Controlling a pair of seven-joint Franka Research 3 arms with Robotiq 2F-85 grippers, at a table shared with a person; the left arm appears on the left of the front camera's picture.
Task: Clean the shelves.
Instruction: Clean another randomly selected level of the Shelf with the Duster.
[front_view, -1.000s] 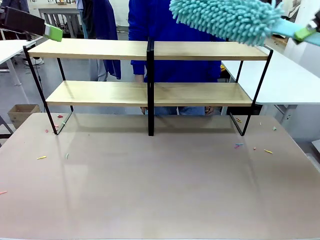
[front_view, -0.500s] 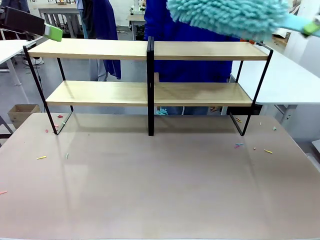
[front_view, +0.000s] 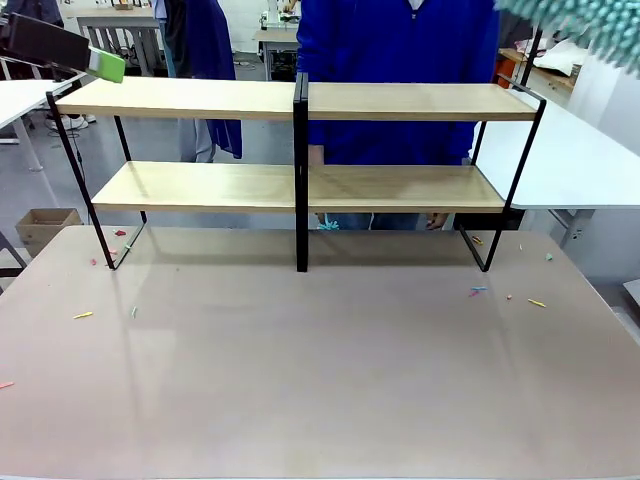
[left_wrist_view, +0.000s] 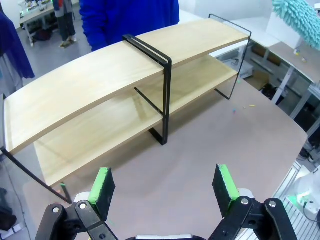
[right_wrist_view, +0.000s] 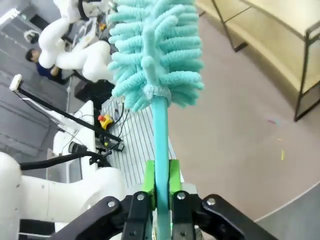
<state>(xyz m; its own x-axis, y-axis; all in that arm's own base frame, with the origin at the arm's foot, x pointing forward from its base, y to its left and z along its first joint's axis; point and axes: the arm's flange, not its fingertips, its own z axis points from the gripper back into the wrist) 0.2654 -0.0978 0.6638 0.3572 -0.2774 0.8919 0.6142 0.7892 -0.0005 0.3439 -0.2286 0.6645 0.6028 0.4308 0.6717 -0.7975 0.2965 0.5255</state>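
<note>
The shelves (front_view: 300, 100), two light-wood boards in a thin black frame with a central post, stand at the far side of the table. They are also seen from above in the left wrist view (left_wrist_view: 125, 75) and at the top right of the right wrist view (right_wrist_view: 280, 30). My left gripper (front_view: 105, 65) hovers open just above the top board's left end, its green pads (left_wrist_view: 103, 186) wide apart around nothing. My right gripper (right_wrist_view: 161, 187) is shut on the teal handle of a fluffy teal duster (right_wrist_view: 155, 50). The duster head (front_view: 590, 20) hangs high at the top right, beyond the rack's right end.
A person in a blue top (front_view: 400, 50) stands close behind the shelves, hands near the lower board. Small coloured scraps (front_view: 480, 291) lie scattered on the brown tabletop (front_view: 320, 370). White tables (front_view: 570, 160) flank the scene. A cardboard box (front_view: 45, 225) sits on the floor at left.
The duster has swung up and to the right, off the top board toward the picture's top right corner. The person has shifted behind the shelves. My left gripper has stayed put.
</note>
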